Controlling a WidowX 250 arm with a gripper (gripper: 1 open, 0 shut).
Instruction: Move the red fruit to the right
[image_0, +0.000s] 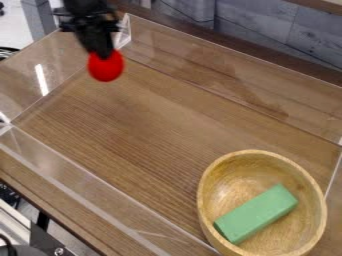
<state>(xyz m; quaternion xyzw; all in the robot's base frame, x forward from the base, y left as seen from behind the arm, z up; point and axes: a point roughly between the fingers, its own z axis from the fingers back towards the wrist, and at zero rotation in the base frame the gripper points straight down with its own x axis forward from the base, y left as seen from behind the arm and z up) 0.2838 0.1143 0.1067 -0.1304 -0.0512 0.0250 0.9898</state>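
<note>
The red fruit (106, 66) is a small bright red ball hanging in the air above the wooden table at the upper left. My black gripper (99, 50) comes down onto it from above and is shut on its top. The fruit is clear of the table surface. Part of its top is hidden behind the fingers.
A wooden bowl (230, 182) stands at the lower right and holds a green rectangular block (257, 213). Clear acrylic walls (54, 160) fence the wooden table (187, 110) on all sides, with a low one along the near edge.
</note>
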